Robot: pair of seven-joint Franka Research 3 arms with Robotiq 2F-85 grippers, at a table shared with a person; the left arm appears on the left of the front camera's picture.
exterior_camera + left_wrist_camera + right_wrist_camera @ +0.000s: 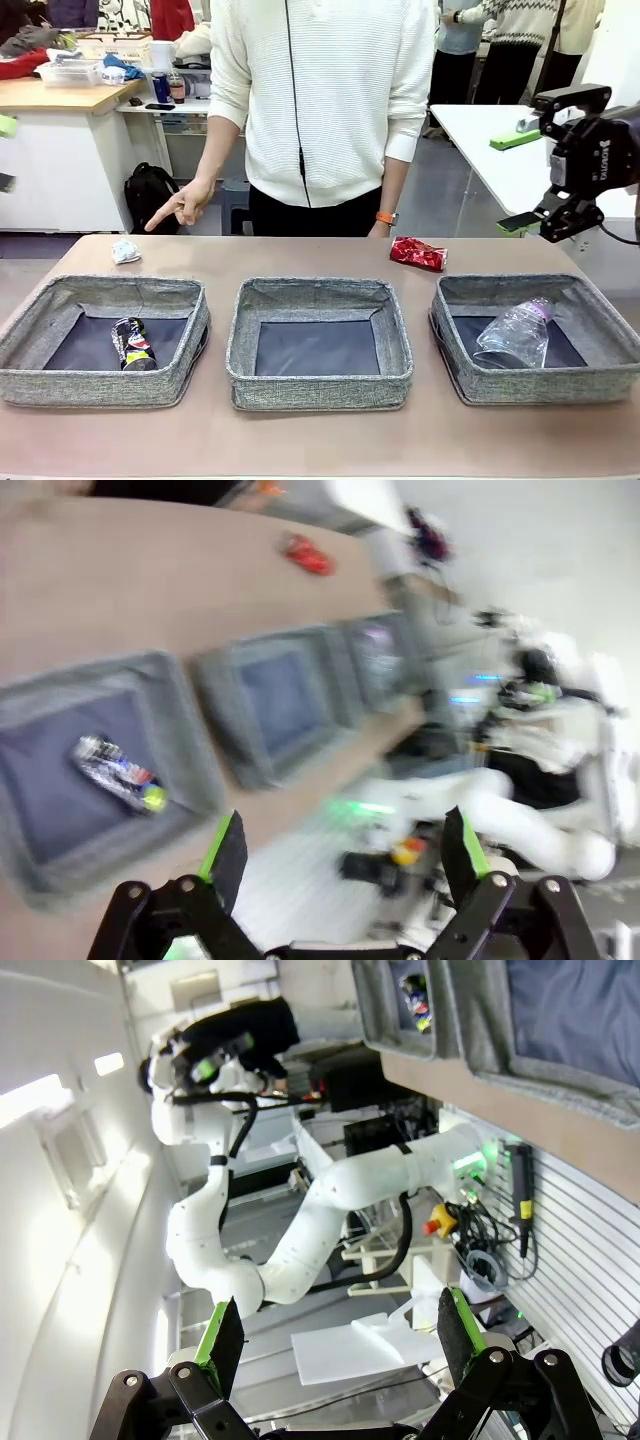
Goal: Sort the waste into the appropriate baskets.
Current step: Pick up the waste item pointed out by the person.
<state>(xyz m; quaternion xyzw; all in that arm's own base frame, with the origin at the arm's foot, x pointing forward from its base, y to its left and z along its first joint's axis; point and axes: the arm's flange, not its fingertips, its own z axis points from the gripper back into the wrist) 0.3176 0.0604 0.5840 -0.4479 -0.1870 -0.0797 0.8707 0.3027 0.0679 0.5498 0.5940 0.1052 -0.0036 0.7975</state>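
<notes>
3 grey baskets stand in a row on the tan table (320, 440). The L basket (95, 385) holds 1 dark can (132, 345), the mid basket (320, 390) sits btwn the others, and the R basket (545, 385) holds 1 clear bottle (515, 335). 1 red can (417, 253) lies on the table beyond the R basket. 1 paper wad (125, 251) lies beyond the L basket, below the person's pointing hand (180, 208). There are 2 grippers, both w/ jaws spread wide and holding nothing: the right gripper (517, 182) is raised at the R edge, the left gripper (343, 850) is high over the table. In the bkgd are a cluttered wooden counter (60, 95) far L and a white table (500, 140) far R.
</notes>
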